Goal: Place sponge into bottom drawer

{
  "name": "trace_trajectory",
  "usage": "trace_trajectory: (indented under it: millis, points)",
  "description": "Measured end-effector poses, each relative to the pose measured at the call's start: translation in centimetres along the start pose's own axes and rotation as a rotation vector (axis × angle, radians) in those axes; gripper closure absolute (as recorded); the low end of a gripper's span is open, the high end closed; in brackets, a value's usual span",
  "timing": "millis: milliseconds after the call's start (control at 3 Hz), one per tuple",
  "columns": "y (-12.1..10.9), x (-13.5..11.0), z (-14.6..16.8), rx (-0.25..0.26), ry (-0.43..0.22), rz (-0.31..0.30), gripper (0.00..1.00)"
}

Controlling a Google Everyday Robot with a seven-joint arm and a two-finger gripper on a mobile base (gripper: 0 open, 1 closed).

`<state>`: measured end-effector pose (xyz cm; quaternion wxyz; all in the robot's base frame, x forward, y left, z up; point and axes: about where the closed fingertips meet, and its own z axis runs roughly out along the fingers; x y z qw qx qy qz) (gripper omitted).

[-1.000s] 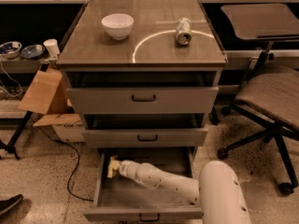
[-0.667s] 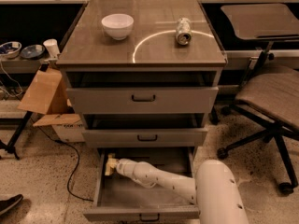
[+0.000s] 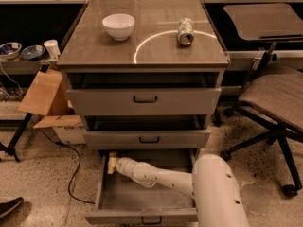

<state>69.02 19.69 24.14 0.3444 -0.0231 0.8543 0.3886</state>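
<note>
The gripper (image 3: 118, 165) sits low inside the open bottom drawer (image 3: 142, 216), at its back left corner, with the sponge (image 3: 111, 163) at its tip, close to the drawer's left wall. Whether the gripper is clamped on the sponge or has let go, I cannot tell. Over the last second it has slid a little further left and toward the back, and the sponge has gone with it. That puts the sponge inside the drawer already, so I judge the task nearly done, with whatever remains of the release and the withdrawal left.

The sponge is a pale yellow, soft-looking block. The arm (image 3: 161, 176) behind it is smooth white, rounded, and widens to a bulky shell at the lower right. The drawer is dull grey metal, deep and flat-floored, with a small dark handle. The two upper drawers (image 3: 144, 100) stand partly pulled out. On the table (image 3: 156, 51), a glossy white bowl (image 3: 118, 26) and a crushed silver can (image 3: 185, 31) stand well apart.
</note>
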Motion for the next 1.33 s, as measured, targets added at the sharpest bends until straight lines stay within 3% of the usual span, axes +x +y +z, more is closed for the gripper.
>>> trace_trajectory:
  millis: [333, 1000, 1333]
  points:
    - [-0.27, -0.93, -0.09, 0.008, -0.004, -0.058, 0.44]
    - [-0.35, -1.18, -0.08, 0.004, -0.003, -0.080, 0.00]
    - [-0.35, -1.18, -0.08, 0.004, -0.003, -0.080, 0.00]
